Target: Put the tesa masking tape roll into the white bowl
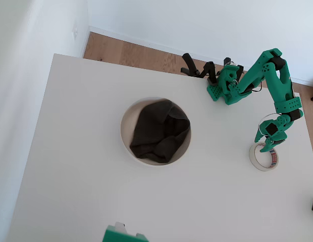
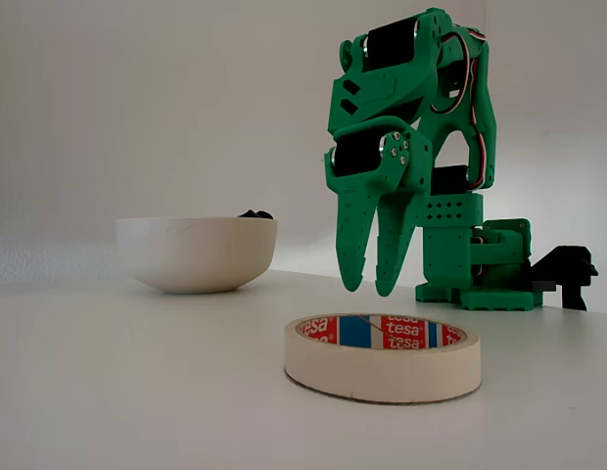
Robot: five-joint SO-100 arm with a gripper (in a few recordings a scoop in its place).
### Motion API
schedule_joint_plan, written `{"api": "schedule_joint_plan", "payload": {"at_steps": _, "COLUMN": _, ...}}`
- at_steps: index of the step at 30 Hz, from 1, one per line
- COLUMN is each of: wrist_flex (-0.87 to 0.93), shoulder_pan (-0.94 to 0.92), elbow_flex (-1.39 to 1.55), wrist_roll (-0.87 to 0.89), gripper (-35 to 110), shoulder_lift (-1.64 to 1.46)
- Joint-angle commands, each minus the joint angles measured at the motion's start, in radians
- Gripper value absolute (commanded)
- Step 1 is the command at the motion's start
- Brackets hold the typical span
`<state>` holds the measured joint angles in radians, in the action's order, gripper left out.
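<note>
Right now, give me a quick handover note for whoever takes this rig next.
Gripper: empty, fingers slightly apart, tips pointing down, hovering above the far edge of the tesa masking tape roll, not touching it.
Tape roll: lying flat on the table, right of the white bowl in the overhead view, well apart from it.
Bowl: holds a dark cloth.
Done: nothing yet.
Left: grasp the roll, carry it over, drop it in the bowl.

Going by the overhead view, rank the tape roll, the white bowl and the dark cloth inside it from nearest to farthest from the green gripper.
From the gripper:
1. The tesa masking tape roll, right under the fingertips at the table's right side.
2. The white bowl, mid-table, well off to the left.
3. The dark cloth lies inside the bowl, so those two are too close to call.
</note>
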<state>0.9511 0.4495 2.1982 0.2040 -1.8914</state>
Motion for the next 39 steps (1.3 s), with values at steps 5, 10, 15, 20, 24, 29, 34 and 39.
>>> {"api": "schedule_joint_plan", "payload": {"at_steps": 5, "wrist_flex": -0.017, "shoulder_pan": 0.005, "elbow_flex": -0.072, "wrist_roll": 0.014, "gripper": 14, "shoulder_lift": 0.003}}
{"api": "schedule_joint_plan", "payload": {"at_steps": 10, "wrist_flex": -0.018, "shoulder_pan": 0.014, "elbow_flex": -0.071, "wrist_roll": 0.037, "gripper": 14, "shoulder_lift": 0.031}}
{"api": "schedule_joint_plan", "payload": {"at_steps": 15, "wrist_flex": -0.04, "shoulder_pan": 0.015, "elbow_flex": -0.071, "wrist_roll": 0.046, "gripper": 13, "shoulder_lift": 0.06}}
{"api": "schedule_joint_plan", "payload": {"at_steps": 20, "wrist_flex": -0.046, "shoulder_pan": 0.017, "elbow_flex": -0.071, "wrist_roll": 0.044, "gripper": 13, "shoulder_lift": 0.055}}
{"api": "schedule_joint_plan", "payload": {"at_steps": 24, "wrist_flex": -0.04, "shoulder_pan": 0.029, "elbow_flex": -0.071, "wrist_roll": 0.055, "gripper": 14, "shoulder_lift": 0.055}}
{"api": "schedule_joint_plan", "payload": {"at_steps": 29, "wrist_flex": -0.049, "shoulder_pan": 0.043, "elbow_flex": -0.071, "wrist_roll": 0.063, "gripper": 13, "shoulder_lift": 0.074}}
{"api": "schedule_joint_plan", "payload": {"at_steps": 34, "wrist_flex": -0.057, "shoulder_pan": 0.048, "elbow_flex": -0.071, "wrist_roll": 0.071, "gripper": 13, "shoulder_lift": 0.091}}
{"api": "schedule_joint_plan", "payload": {"at_steps": 39, "wrist_flex": -0.063, "shoulder_pan": 0.061, "elbow_flex": -0.071, "wrist_roll": 0.083, "gripper": 13, "shoulder_lift": 0.109}}
